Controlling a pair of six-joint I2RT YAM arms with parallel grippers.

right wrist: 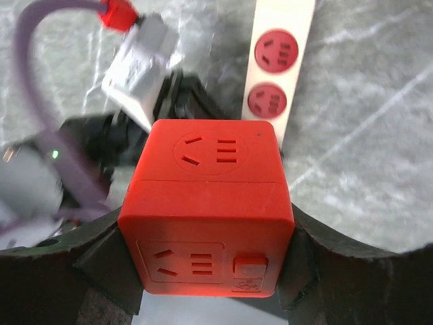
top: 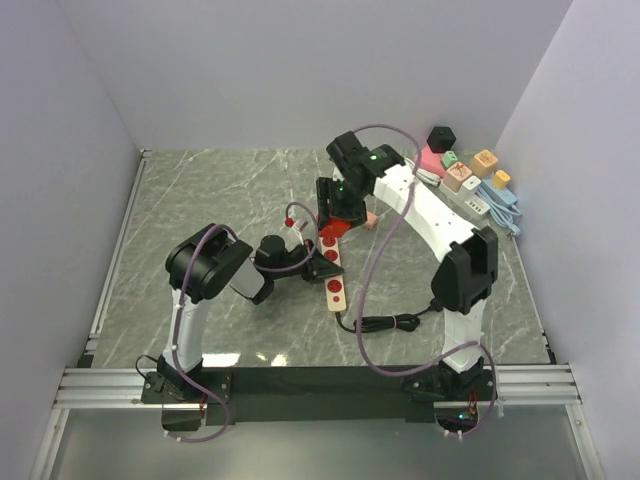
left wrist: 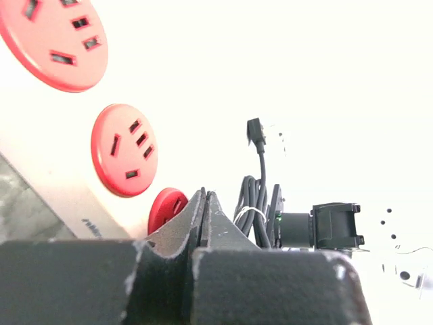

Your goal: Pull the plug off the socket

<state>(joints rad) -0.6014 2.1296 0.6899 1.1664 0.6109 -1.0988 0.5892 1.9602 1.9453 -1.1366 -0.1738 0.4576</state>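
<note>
Right pincer (right wrist: 210,254) first: its dark fingers (right wrist: 101,264) clasp the red cube plug (right wrist: 210,203) by two opposite side faces, jaws set wide to span it. The cube is held in the air above the far end of the power strip (top: 334,282), mid-bench; its pins are clear of the socket.

It looks like hard moulded plastic: stiff, light, with smooth, slightly glossy faces and rounded edges, so a grip could slide. The flat sides are the sensible hold, clear of the small rocker switch (right wrist: 249,271) on the near face. Resistance should have come from the pins, so a straight pull along them seemed safer than rocking.

The strip is a slim pale bar with round red sockets, probably light enough to lift along. The left pincer (left wrist: 205,206), closed tight, sits just beside those sockets, likely to steady it. A black cable (top: 385,323) coils to the near right on the grey veined bench (top: 200,200).
</note>
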